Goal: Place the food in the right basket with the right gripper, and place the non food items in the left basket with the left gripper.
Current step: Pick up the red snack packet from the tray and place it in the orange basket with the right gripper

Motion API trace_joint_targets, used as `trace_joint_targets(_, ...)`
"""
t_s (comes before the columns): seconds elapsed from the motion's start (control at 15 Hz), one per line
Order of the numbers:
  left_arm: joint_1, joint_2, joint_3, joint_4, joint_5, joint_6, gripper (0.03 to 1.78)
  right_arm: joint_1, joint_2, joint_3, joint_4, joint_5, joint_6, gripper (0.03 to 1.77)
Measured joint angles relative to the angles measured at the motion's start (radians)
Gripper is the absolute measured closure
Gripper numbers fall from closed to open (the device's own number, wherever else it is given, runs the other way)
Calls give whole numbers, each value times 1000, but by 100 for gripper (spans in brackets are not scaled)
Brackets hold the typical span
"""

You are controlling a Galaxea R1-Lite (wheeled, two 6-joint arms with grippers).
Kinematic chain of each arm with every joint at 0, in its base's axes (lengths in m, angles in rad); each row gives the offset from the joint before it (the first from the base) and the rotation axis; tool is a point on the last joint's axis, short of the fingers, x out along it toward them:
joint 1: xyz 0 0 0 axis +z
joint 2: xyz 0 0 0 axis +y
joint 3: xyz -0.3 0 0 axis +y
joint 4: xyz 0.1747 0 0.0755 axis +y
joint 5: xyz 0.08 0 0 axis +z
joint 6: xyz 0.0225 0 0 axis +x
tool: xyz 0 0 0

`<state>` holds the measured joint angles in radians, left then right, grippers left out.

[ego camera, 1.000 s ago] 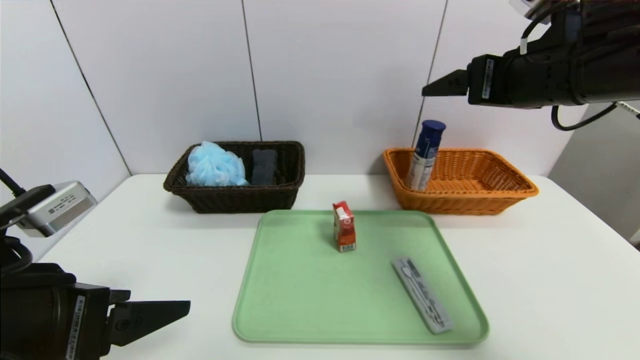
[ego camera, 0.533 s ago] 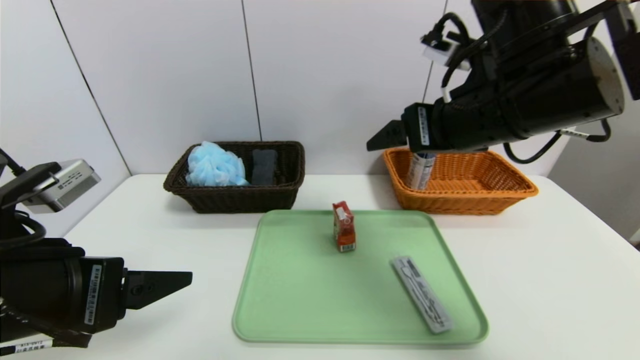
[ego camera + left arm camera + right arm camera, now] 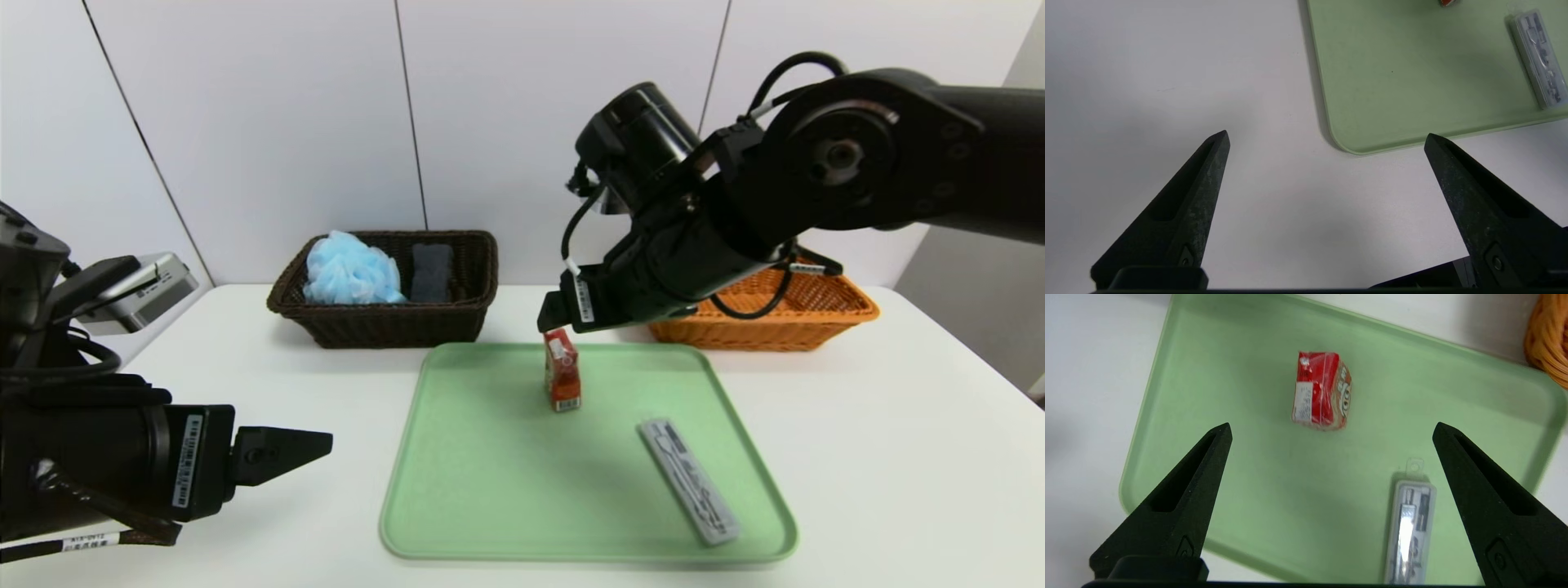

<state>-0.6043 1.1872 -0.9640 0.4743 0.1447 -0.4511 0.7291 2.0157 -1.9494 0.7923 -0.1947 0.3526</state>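
Whereas previously raised near the orange basket [image 3: 816,314], right gripper [image 3: 1331,428] now lowered above red carton [image 3: 562,369], fingers spread, empty. Carton upright, unmoved, on green tray [image 3: 490,490]. Left gripper [image 3: 1327,139] wide open beside tray.

The tray [image 3: 490,490] looks like matt green plastic, smooth. On it stands a small red carton [image 3: 562,380] of printed paper, slightly glossy, and near it lies a grey case [image 3: 687,481] of shiny clear plastic. Behind the tray, both baskets, dark brown [image 3: 384,318] and orange [image 3: 816,314], are rough woven wicker. The table [image 3: 898,457] is smooth matt white.
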Motion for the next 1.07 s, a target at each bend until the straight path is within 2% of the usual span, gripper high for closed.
trace_joint_targets(0.53,0,27,-2,-3,-1,0,12,5,161,-3,-93,-44,29,10)
trace_joint_targets(0.73,0,36,-2,-3,-2,-2,12,4,204,-3,-130,-78,29,10)
trace_joint_targets(1.07,0,41,2,-3,-5,-2,12,0,249,-3,-161,-86,29,10)
